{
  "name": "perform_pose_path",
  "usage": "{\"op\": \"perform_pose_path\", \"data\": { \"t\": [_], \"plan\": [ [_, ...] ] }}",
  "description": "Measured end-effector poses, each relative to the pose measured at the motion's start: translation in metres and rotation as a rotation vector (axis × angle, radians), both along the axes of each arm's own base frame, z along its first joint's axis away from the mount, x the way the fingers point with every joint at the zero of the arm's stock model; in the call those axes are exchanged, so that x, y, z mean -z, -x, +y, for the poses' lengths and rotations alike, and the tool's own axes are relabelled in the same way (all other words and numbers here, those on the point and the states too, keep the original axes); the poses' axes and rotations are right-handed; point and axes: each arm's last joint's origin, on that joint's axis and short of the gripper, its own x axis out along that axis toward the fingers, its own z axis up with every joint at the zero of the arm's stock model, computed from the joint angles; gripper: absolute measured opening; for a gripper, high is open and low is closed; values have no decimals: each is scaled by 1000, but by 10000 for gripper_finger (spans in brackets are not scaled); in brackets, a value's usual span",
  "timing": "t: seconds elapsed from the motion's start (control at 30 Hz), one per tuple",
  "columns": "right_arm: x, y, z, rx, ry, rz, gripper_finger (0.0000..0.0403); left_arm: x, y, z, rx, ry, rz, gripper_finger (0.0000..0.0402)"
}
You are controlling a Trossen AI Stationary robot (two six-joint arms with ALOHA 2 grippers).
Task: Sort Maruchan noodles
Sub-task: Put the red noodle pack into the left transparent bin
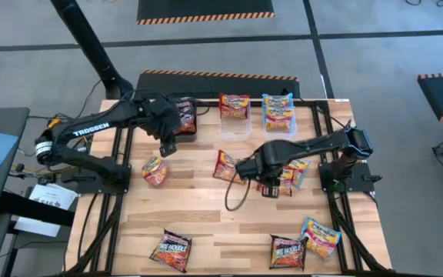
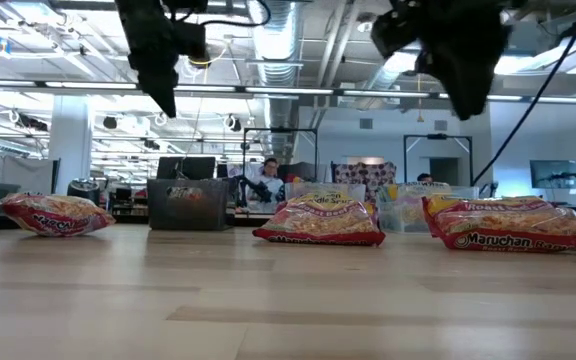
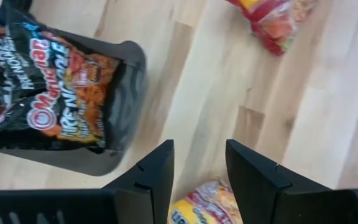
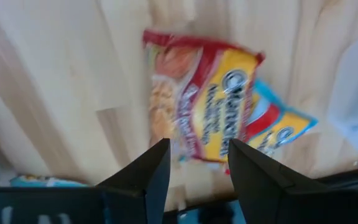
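The Maruchan noodles lie scattered over the wooden table. My left gripper hangs open above the table, between a black bin holding dark packets and a red-yellow packet; that packet's end shows below the fingers. My right gripper hangs open over the table's middle, just short of a red-yellow packet that lies flat with a light blue-yellow packet showing from under it. Neither gripper has anything between its fingers.
Two clear bins at the far edge hold a red packet and a blue-yellow packet. A pile of packets lies under the right arm. Near the front edge lie two dark packets and a blue-yellow one.
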Motion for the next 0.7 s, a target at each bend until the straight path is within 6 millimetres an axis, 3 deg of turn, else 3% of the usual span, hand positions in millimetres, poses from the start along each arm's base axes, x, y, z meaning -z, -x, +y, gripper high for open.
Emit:
{"op": "perform_pose_path", "data": {
  "t": [0.33,0.7],
  "plan": [
    [41,28,43,12,59,139,194,-12,6,-32,65,14,-40,132],
    [78,50,77,67,-14,168,194,-13,5,-44,62,-18,-16,132]
  ]
}}
